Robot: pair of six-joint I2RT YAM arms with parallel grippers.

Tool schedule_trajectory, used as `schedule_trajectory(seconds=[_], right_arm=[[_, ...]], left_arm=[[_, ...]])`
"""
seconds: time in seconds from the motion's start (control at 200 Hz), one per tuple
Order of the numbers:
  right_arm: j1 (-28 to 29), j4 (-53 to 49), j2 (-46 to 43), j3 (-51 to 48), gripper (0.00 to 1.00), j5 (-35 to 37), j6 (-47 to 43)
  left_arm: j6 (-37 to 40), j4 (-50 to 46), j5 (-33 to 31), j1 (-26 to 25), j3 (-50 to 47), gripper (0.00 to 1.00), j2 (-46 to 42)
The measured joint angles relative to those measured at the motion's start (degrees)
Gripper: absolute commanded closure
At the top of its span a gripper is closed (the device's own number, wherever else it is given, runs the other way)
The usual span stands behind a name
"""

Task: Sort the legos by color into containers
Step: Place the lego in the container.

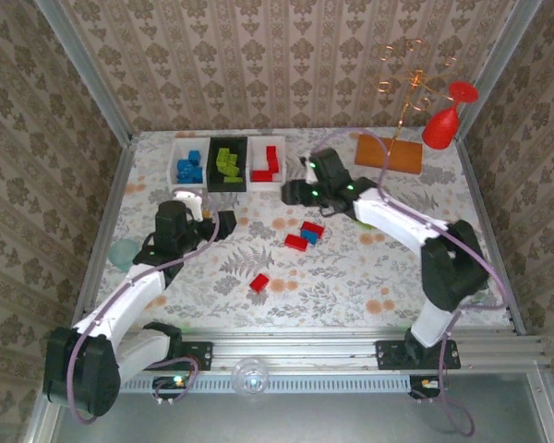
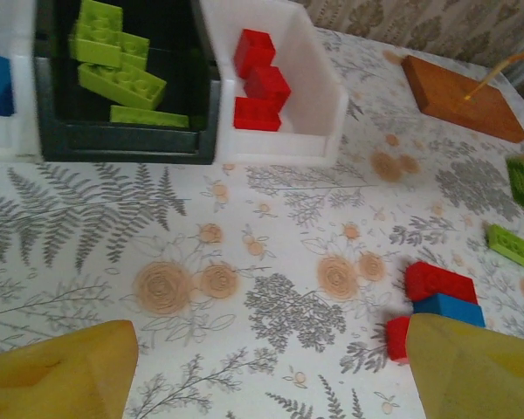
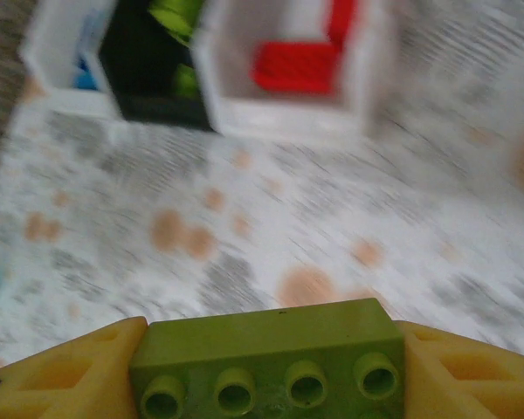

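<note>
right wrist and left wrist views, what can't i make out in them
- Right wrist view: motion blur smears the three bins; their contents can't be counted. The lime brick between the fingers is cut off by the bottom edge.
- Left wrist view: the blue-brick bin is cut off by the left edge; a red brick is half hidden behind a yellow finger.

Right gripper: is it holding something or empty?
Holding. The right gripper is shut on a lime green lego, which sits wedged between its yellow fingers.
</note>
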Motion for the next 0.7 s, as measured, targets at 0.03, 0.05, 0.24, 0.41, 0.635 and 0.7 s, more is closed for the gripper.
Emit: schedule_trajectory(seconds=[0.03, 0.05, 0.24, 0.41, 0.635, 0.7], right_arm=[[0.7, 1.4, 2.3, 2.6, 0.40, -0.4, 0.2], [1.2, 2.3, 4.0, 4.6, 0.40, -0.6, 0.5], [3.3, 8.0, 19.5, 21.7, 0.41, -2.3, 3.0], [3.8, 8.1, 33.8, 40.5, 0.40, -2.3, 3.9], [3.8, 5.4, 49.7, 64.2, 0.31, -2.2, 3.2], [3.8, 4.4, 53.5, 69.5, 0.27, -2.1, 2.6]], left_arm=[[-0.1, -0.1, -0.2, 0.3, -0.2, 0.18, -0.4], [-0.2, -0.1, -0.4, 0.5, -0.3, 0.18, -0.6], [-0.2, -0.9, -1.6, 1.2, -0.5, 0.18, -3.0], [-0.2, -1.0, -1.7, 1.4, -0.8, 0.18, -3.3], [-0.2, -1.8, -1.7, 1.5, -0.8, 0.18, -3.6], [-0.2, -2.0, -1.7, 1.6, -0.8, 0.18, -4.0]])
